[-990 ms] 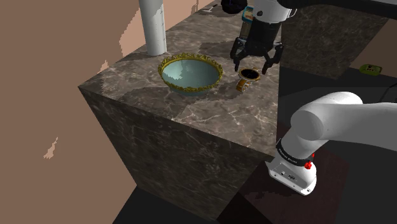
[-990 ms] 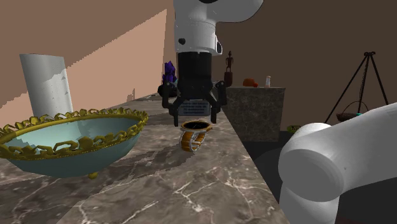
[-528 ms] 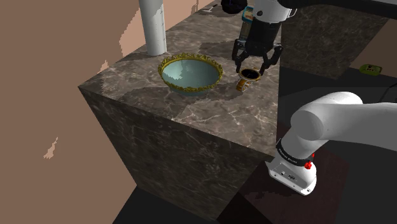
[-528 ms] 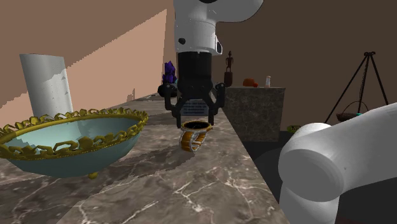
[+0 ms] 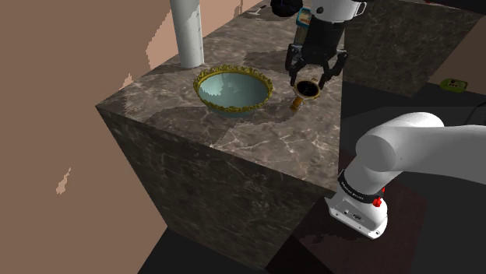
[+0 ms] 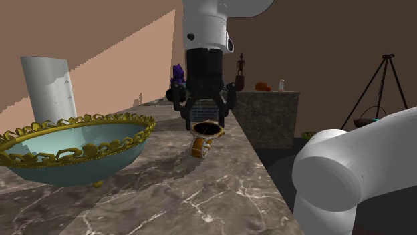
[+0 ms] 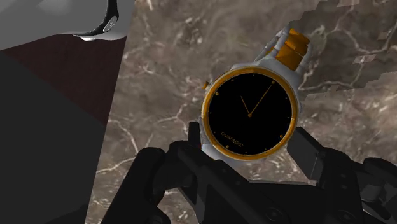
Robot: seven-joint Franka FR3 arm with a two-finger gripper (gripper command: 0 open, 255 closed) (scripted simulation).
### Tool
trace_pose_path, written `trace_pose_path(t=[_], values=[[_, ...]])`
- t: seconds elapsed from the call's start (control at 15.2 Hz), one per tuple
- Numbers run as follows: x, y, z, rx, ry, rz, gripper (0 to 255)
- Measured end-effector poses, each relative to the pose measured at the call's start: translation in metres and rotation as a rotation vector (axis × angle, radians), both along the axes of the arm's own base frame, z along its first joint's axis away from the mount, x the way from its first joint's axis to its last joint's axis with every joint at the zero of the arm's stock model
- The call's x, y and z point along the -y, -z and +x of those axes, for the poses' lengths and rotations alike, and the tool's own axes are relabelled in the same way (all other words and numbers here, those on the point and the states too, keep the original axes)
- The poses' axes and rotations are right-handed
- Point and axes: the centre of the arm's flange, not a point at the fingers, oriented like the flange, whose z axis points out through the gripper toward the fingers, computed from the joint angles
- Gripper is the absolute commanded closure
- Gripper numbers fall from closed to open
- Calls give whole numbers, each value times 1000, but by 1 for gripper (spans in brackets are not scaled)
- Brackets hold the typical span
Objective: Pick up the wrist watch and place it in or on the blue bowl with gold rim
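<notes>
The wrist watch (image 7: 249,114) has a black dial, a gold bezel and a gold and silver strap. My gripper (image 7: 249,143) is shut on its case, one black finger on each side. In the shoulder view the gripper (image 5: 309,84) holds the watch (image 5: 305,95) low over the dark marble counter, just right of the bowl. The blue bowl with gold chain rim (image 5: 204,78) stands upright on the counter. In the second exterior view the watch (image 6: 203,139) hangs from the gripper (image 6: 206,127), strap end close to the marble, right of the bowl (image 6: 80,163).
A white cylinder (image 5: 187,31) stands behind the bowl, also near it in the second exterior view (image 6: 48,90). The counter drops off at its front edge (image 5: 218,152). My arm's white base link (image 5: 405,152) sits at the lower right. A second counter (image 6: 267,117) stands farther back.
The fingers have come together from wide apart and clasped the watch. The gripper and watch have risen slightly from the marble.
</notes>
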Motion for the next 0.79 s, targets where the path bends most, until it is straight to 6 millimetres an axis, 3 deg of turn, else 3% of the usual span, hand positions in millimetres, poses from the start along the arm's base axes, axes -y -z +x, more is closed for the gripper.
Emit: trace_pose_path(t=[0.79], values=[[-1, -63, 1, 0, 0, 0, 255]])
